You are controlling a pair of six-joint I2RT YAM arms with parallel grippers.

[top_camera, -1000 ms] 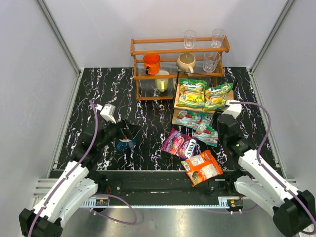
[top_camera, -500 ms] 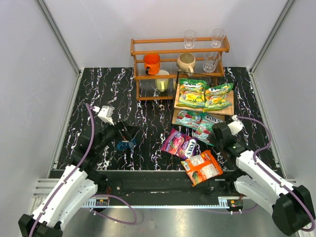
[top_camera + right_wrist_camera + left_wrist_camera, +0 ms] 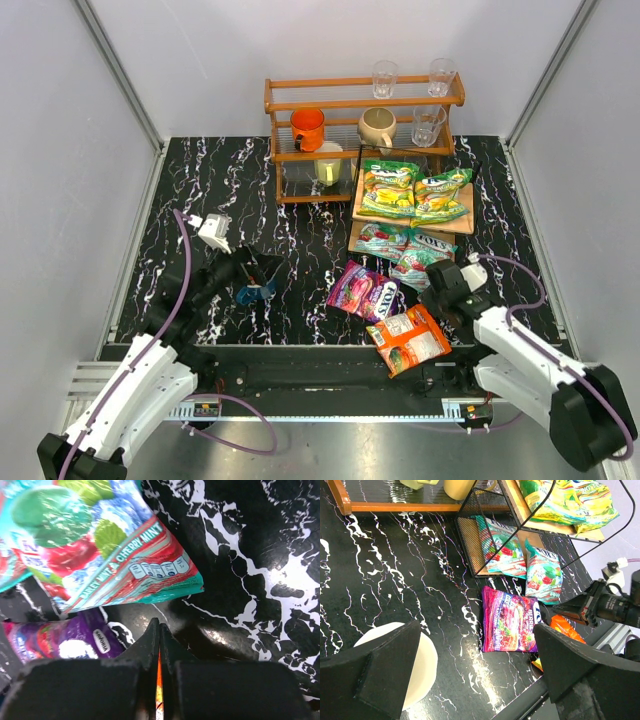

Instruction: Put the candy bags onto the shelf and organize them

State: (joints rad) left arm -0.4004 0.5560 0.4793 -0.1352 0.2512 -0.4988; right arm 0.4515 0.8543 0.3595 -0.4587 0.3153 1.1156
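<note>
The orange bag (image 3: 410, 342) lies loose near the right gripper (image 3: 159, 630); teal bags (image 3: 420, 258) just ahead, purple bag (image 3: 362, 290) left, green bags (image 3: 392, 190) on the shelf (image 3: 462, 225) beyond.

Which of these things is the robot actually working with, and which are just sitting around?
Job: green-yellow bags, teal bags, purple bag, orange bag, two-tier wooden shelf.
Just there: orange-brown rack, orange mug, beige mug, glasses.

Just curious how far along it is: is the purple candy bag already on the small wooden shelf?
No, the purple bag lies on the black table in front of the shelf.
</note>
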